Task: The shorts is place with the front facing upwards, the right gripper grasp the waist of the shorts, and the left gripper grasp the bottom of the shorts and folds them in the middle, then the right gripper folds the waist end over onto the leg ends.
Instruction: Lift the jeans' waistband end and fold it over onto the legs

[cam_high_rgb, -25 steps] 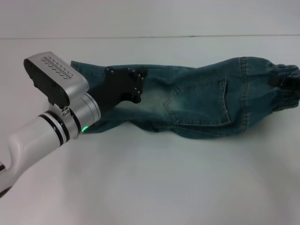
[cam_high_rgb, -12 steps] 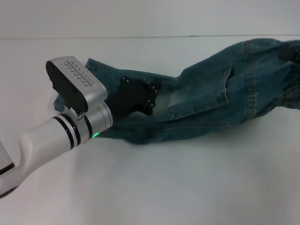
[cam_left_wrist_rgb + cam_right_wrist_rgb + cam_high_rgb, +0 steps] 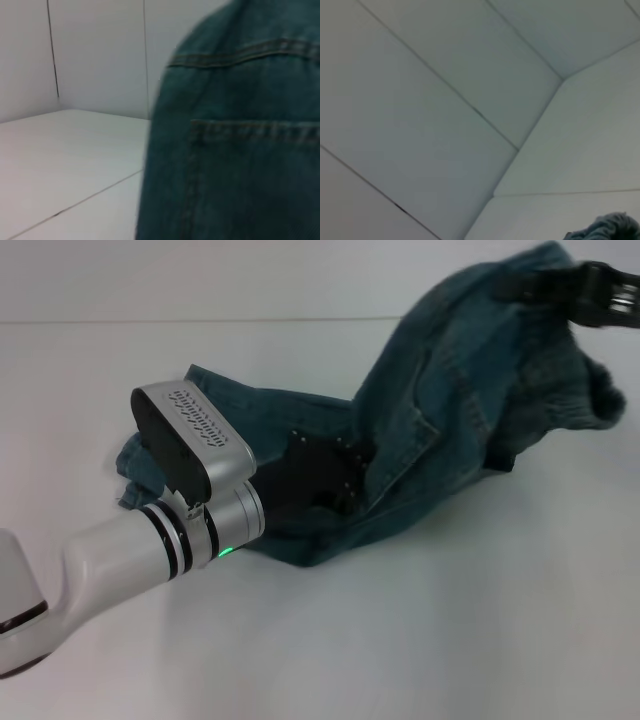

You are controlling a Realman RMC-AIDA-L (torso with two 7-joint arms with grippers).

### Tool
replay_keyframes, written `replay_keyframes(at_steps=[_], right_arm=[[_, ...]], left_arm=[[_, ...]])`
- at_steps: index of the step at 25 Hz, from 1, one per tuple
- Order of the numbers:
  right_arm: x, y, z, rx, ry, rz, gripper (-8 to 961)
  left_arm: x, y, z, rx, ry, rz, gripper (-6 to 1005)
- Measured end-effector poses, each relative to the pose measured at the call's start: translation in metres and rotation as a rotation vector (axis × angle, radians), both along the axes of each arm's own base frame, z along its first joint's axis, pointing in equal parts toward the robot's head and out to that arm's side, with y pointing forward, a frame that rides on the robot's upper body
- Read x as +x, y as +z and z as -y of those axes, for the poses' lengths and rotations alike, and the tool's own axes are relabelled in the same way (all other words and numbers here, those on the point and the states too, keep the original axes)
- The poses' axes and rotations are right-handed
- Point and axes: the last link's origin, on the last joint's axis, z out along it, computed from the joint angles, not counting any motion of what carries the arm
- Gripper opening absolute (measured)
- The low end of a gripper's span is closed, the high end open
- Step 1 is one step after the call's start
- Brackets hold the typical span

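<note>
Shorts (image 3: 440, 420): lengthwise fold done; waist end lifted off counter (image 3: 450, 640) in right gripper (image 3: 590, 295), jaws clamped on it. Left gripper (image 3: 325, 475) pins legs, jaw state indiscernible. Remaining: lay waist onto leg ends.

- I see faded blue denim shorts (image 3: 440, 400) with tan stitching.
- My left gripper (image 3: 325, 475) is black, its arm silver-white.
- The table (image 3: 400, 640) is plain white.

Blue denim shorts (image 3: 440, 410) lie leg-ends at 9 o'clock, waist end lifted off the table toward 2 o'clock.
</note>
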Motion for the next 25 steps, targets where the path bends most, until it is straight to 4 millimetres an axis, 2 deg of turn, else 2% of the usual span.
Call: replay_keyframes(at_steps=[7, 12, 19, 25], right_arm=[[-0.054, -0.026, -0.040, -0.055, 0.088, 0.132, 97], [-0.078, -0.041, -0.060, -0.089, 0.116, 0.205, 97], [-0.104, -0.064, -0.071, -0.099, 0.167, 0.272, 91], [-0.120, -0.086, -0.067, -0.140, 0.211, 0.281, 82]], left_arm=[[0.007, -0.006, 0.010, -0.049, 0.001, 0.040, 19], [0.019, -0.016, 0.021, -0.091, -0.038, 0.058, 22], [0.032, -0.024, 0.032, -0.136, -0.087, 0.067, 26], [0.028, -0.023, 0.034, -0.136, -0.063, 0.078, 30]])
